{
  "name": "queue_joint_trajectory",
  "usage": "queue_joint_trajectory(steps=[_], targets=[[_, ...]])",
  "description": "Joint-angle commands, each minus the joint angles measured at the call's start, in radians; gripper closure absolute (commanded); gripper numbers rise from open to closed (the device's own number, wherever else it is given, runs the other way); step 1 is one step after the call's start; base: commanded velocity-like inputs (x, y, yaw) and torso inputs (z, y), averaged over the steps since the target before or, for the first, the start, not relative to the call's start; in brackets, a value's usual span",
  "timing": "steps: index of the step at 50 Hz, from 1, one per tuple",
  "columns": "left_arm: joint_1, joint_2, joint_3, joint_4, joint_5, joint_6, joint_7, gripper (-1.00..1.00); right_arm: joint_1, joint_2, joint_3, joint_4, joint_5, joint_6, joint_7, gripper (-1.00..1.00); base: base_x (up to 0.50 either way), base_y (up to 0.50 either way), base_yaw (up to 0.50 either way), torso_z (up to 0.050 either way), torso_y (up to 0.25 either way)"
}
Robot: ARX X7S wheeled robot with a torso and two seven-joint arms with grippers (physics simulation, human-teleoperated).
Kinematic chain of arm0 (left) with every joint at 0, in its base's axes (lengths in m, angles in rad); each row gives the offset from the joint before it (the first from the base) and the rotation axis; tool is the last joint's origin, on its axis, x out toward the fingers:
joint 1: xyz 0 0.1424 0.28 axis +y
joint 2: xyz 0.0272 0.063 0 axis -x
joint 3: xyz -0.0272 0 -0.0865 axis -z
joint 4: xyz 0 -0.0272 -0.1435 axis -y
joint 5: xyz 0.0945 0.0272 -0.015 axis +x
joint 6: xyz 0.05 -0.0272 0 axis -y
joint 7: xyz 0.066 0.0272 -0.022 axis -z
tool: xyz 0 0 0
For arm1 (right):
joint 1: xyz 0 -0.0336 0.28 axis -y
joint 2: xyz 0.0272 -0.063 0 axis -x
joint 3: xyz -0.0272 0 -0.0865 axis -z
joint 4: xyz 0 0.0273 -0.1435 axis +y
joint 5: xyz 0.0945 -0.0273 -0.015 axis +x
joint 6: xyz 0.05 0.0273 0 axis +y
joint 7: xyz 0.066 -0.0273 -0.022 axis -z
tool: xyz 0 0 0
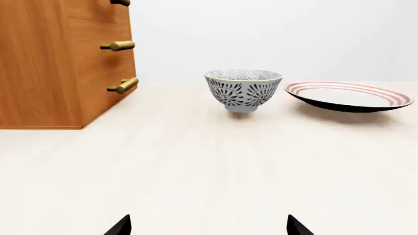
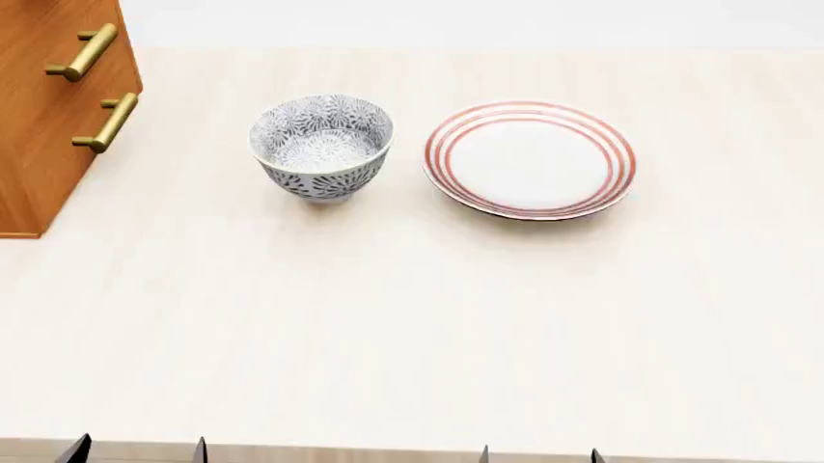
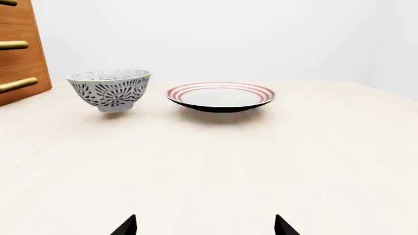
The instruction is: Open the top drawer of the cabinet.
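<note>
At the near table edge: left tool (image 2: 138, 449) and right tool (image 2: 538, 453) show only their dark fingertips, spread apart with nothing between them, so both are released and empty.
Left tool's outlook: its wrist camera faces the cabinet (image 1: 46, 73) across bare table (image 1: 209, 171), well apart from it.
To the right of the cabinet: a patterned bowl (image 2: 322, 145) stands near the cabinet's front, with a red-ringed plate (image 2: 530, 159) beside it, further from the cabinet.
Cabinet: it stands at the table's far left; brass bar handles (image 1: 117, 46) stick out from its drawer fronts.
Top drawer: it lies above the head view's frame; the left wrist view catches only a handle end (image 1: 120, 2) at the picture's edge, which I judge may belong to it.
Handling: likely stiff wood, sliding straight out on a steady pull; the cabinet may shift if jerked.
Where to hold: around the middle of the bar handle, fingers across it, since smooth brass could slip.
Watch: the bowl is close to the approach path.
</note>
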Motion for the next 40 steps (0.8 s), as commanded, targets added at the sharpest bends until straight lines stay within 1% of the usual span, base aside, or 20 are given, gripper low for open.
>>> queue_joint_trajectory(steps=[1, 13, 17, 20, 30, 34, 40], targets=[[-0.004, -0.016, 0.018, -0.006, -0.015, 0.002, -0.019, -1.00, 0.000, 0.016, -0.023, -0.001, 0.008, 0.001, 0.021, -1.00, 0.00, 0.00, 0.00, 0.000, 0.000], [-0.004, -0.048, 0.061, -0.015, -0.046, -0.004, -0.062, -1.00, -0.005, 0.048, -0.061, 0.002, 0.050, -0.004, 0.061, -1.00, 0.00, 0.00, 0.00, 0.000, 0.000], [-0.009, -0.058, 0.077, -0.022, -0.024, -0.007, -0.083, -1.00, -0.003, 0.055, -0.070, 0.005, 0.058, -0.005, 0.068, -1.00, 0.00, 0.00, 0.00, 0.000, 0.000], [-0.003, -0.062, 0.082, -0.015, -0.050, 0.003, -0.070, -1.00, -0.004, 0.060, -0.075, 0.001, 0.064, -0.002, 0.074, -1.00, 0.00, 0.00, 0.00, 0.000, 0.000], [-0.007, -0.073, 0.099, -0.024, -0.063, 0.005, -0.086, -1.00, -0.004, 0.073, -0.090, -0.002, 0.080, 0.001, 0.089, -1.00, 0.00, 0.00, 0.00, 0.000, 0.000], [-0.003, -0.080, 0.104, -0.017, -0.088, 0.019, -0.071, -1.00, -0.004, 0.078, -0.097, -0.004, 0.087, 0.001, 0.092, -1.00, 0.00, 0.00, 0.00, 0.000, 0.000], [0.001, -0.090, 0.111, -0.009, -0.125, 0.023, -0.050, -1.00, -0.005, 0.084, -0.105, -0.008, 0.094, 0.005, 0.100, -1.00, 0.00, 0.00, 0.00, 0.045, -0.001]])
